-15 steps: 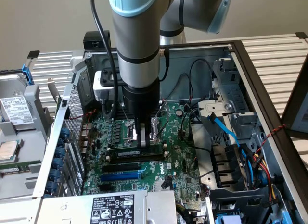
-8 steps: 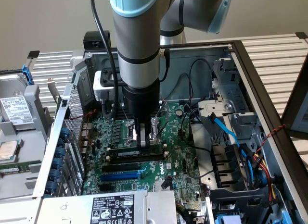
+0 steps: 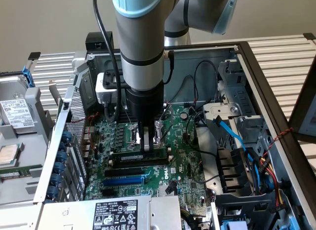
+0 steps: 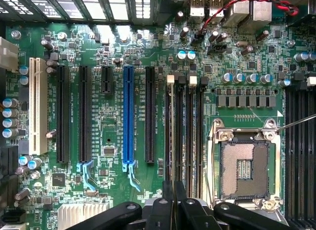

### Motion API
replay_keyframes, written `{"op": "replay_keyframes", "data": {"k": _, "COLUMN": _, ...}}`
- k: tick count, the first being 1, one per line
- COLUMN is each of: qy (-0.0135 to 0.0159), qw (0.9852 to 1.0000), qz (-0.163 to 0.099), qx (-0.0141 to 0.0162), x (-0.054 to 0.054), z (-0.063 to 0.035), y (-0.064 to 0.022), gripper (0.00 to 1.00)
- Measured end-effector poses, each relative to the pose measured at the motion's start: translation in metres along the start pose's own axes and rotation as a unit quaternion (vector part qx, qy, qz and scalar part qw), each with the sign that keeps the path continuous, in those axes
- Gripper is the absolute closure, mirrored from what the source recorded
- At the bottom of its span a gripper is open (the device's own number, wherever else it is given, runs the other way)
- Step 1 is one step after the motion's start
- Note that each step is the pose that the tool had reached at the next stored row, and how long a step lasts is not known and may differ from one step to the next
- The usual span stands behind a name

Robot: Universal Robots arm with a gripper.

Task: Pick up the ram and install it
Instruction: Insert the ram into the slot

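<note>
The ram [image 3: 129, 155] is a long, thin dark green stick lying level just above the motherboard [image 3: 187, 166] inside the open computer case. My gripper [image 3: 146, 147] reaches straight down and is shut on the ram near its middle. In the wrist view the ram [image 4: 171, 141] shows edge-on as a thin dark line between my fingertips [image 4: 173, 198]. It runs along the black memory slot closest to the expansion slots, beside the other memory slots [image 4: 190, 136] with white end clips. I cannot tell whether it is seated in the slot or just above it.
An open processor socket [image 4: 244, 163] lies beside the memory slots. The blue expansion slot [image 4: 128, 114] and black ones sit on the other side. Blue cables [image 3: 229, 131] and a drive cage [image 3: 237, 116] crowd the exterior view's right. A labelled power supply [image 3: 116, 215] is in front.
</note>
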State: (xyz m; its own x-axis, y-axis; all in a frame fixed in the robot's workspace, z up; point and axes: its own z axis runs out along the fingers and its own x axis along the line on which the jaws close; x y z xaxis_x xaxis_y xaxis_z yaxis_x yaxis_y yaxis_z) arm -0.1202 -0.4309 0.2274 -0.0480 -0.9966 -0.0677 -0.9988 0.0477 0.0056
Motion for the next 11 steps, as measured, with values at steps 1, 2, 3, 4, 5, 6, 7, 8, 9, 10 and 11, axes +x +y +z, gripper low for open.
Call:
{"op": "replay_keyframes", "data": {"k": 1, "qy": 0.0, "qw": 1.0, "qz": 0.0, "qx": -0.0002, "x": 0.0, "z": 0.0003, "y": 0.0001, "gripper": 0.87}}
{"op": "replay_keyframes", "data": {"k": 2, "qy": 0.0, "qw": 1.0, "qz": 0.0, "qx": -0.0002, "x": 0.0001, "z": 0.0004, "y": 0.0001, "gripper": 0.87}}
{"op": "replay_keyframes", "data": {"k": 3, "qy": 0.0001, "qw": 1.0, "qz": 0.001, "qx": -0.0002, "x": 0.0001, "z": 0.0004, "y": 0.0001, "gripper": 0.87}}
{"op": "replay_keyframes", "data": {"k": 4, "qy": 0.0, "qw": 1.0, "qz": 0.002, "qx": -0.0001, "x": 0.0001, "z": 0.0005, "y": 0.0001, "gripper": 0.87}}
{"op": "replay_keyframes", "data": {"k": 5, "qy": -0.0001, "qw": 1.0, "qz": 0.004, "qx": 0.0001, "x": 0.0001, "z": 0.0006, "y": 0.0003, "gripper": 0.87}}
{"op": "replay_keyframes", "data": {"k": 6, "qy": -0.0002, "qw": 1.0, "qz": 0.006, "qx": 0.0003, "x": 0.0, "z": 0.0006, "y": 0.0005, "gripper": 0.87}}
{"op": "replay_keyframes", "data": {"k": 7, "qy": -0.0002, "qw": 1.0, "qz": 0.009, "qx": 0.0005, "x": 0.0, "z": 0.0006, "y": 0.0008, "gripper": 0.87}}
{"op": "replay_keyframes", "data": {"k": 8, "qy": -0.0002, "qw": 0.9999, "qz": 0.011, "qx": 0.0007, "x": 0.0001, "z": 0.0006, "y": 0.0009, "gripper": 0.87}}
{"op": "replay_keyframes", "data": {"k": 9, "qy": -0.0004, "qw": 0.9999, "qz": 0.013, "qx": 0.0009, "x": 0.0001, "z": 0.0008, "y": 0.001, "gripper": 0.87}}
{"op": "replay_keyframes", "data": {"k": 10, "qy": -0.0004, "qw": 0.9999, "qz": 0.015, "qx": 0.0009, "x": 0.0001, "z": 0.0007, "y": 0.0012, "gripper": 0.87}}
{"op": "replay_keyframes", "data": {"k": 11, "qy": -0.0004, "qw": 0.9999, "qz": 0.015, "qx": 0.0009, "x": 0.0002, "z": 0.0006, "y": 0.0012, "gripper": 0.87}}
